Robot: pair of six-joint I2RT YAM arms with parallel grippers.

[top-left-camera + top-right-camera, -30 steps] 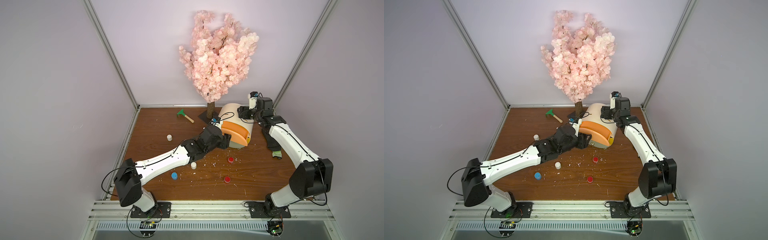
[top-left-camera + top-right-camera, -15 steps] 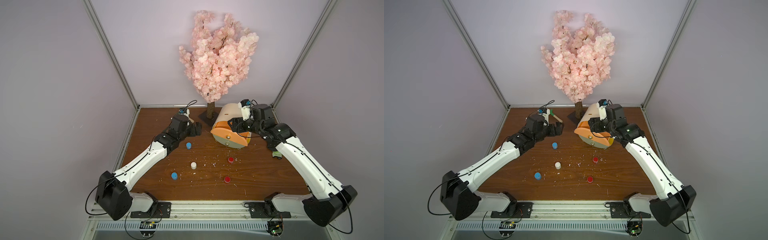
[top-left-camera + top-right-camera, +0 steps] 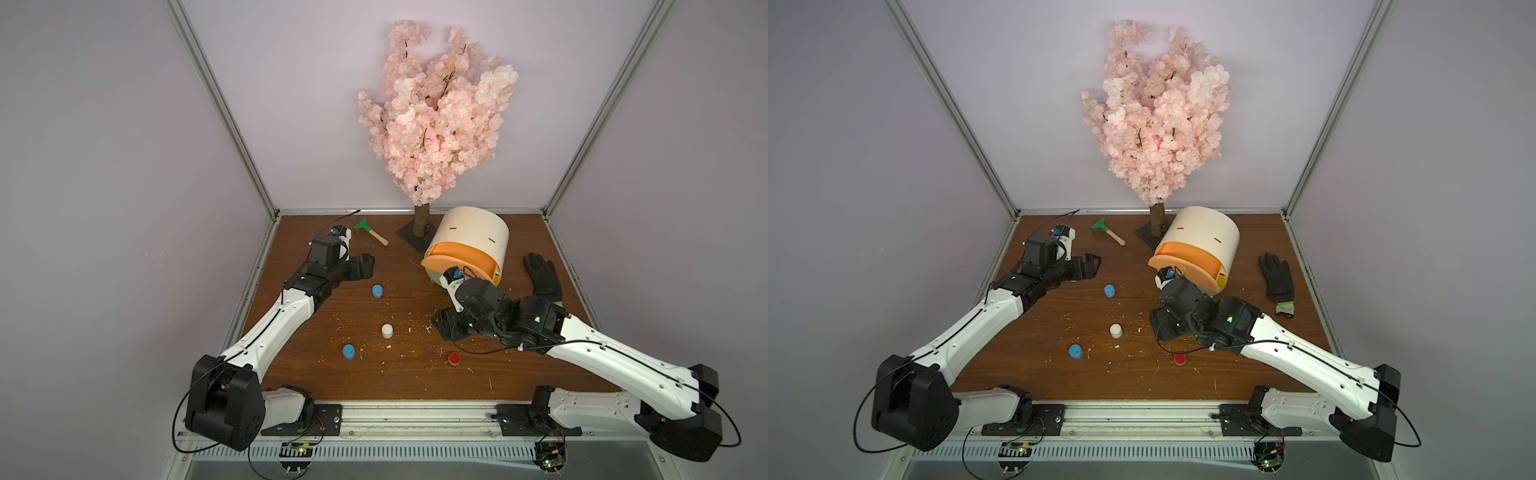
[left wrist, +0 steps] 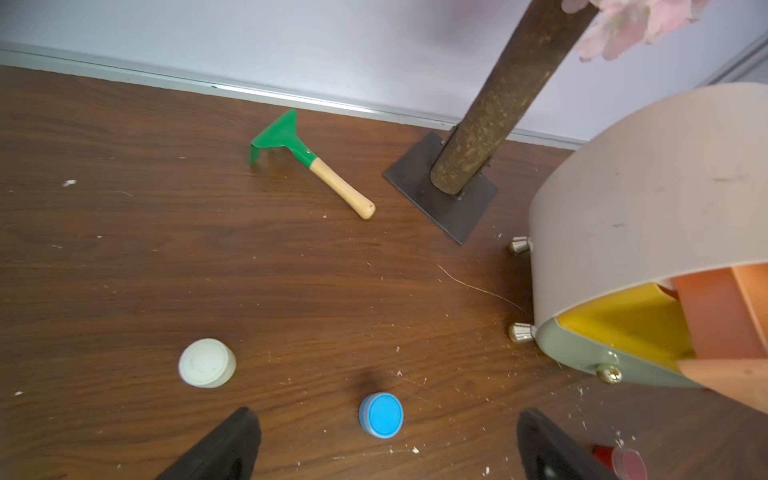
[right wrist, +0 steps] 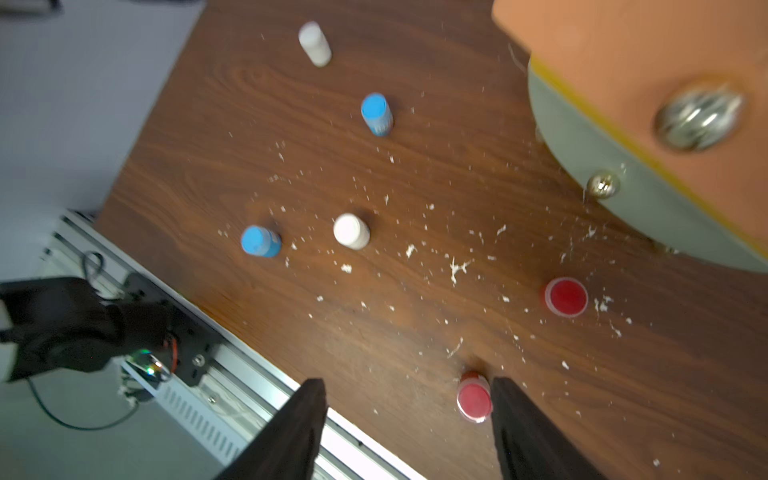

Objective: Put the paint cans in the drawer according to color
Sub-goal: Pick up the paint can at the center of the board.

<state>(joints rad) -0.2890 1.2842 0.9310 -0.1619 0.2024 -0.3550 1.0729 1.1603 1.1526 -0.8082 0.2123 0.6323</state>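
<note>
Six cans loose on the table, both claws spread

In a top view the left gripper (image 3: pixel 366 266) gapes empty at the table's (image 3: pixel 395 382) left, a blue can (image 3: pixel 377 291) just below it. The right gripper (image 5: pixel 407 386), fingers apart, hangs at centre below the tilted cabinet (image 3: pixel 473 232), whose peach drawer (image 3: pixel 457 259) is pulled out. A red can (image 5: pixel 473 400) stands just beside one finger, unpinched. All six cans (image 5: pixel 351 230) stand outside the drawers.

White arm links (image 3: pixel 270 328), black joints (image 3: pixel 224 409), black claws (image 3: pixel 365 266)
</note>
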